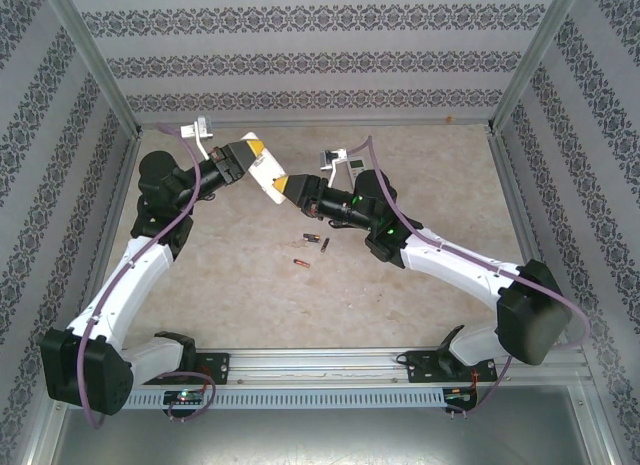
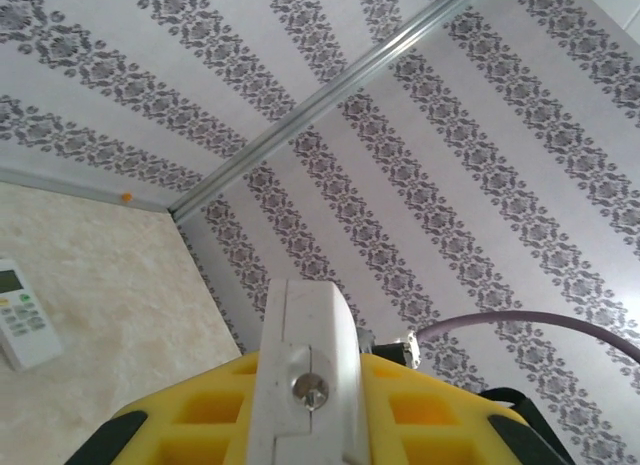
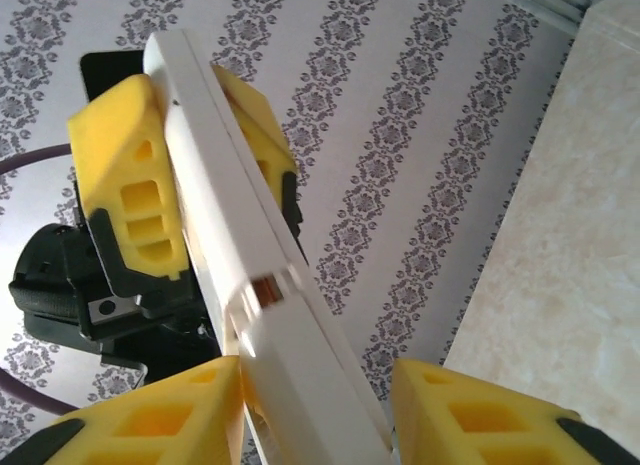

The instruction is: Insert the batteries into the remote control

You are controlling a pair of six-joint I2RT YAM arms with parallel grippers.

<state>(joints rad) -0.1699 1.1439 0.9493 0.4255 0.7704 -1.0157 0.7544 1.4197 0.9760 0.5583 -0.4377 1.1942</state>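
Observation:
My left gripper [image 1: 250, 160] [image 2: 305, 405] is shut on a white remote control [image 1: 265, 175] [image 2: 305, 365], holding it in the air above the table. My right gripper [image 1: 293, 188] [image 3: 315, 405] is open, with its yellow fingers either side of the remote's [image 3: 250, 275] near end. One finger [image 3: 160, 420] touches it and the other stands apart. A seam with a coppery contact [image 3: 262, 285] shows across the remote's body. Four batteries [image 1: 310, 237] [image 1: 325, 246] [image 1: 300, 262], dark with coppery ends, lie on the table below the grippers.
A second white remote with a small screen [image 1: 352, 166] [image 2: 22, 315] lies on the table behind the right arm. Patterned walls and metal posts [image 1: 95, 65] close in the back and sides of the beige table [image 1: 240, 295].

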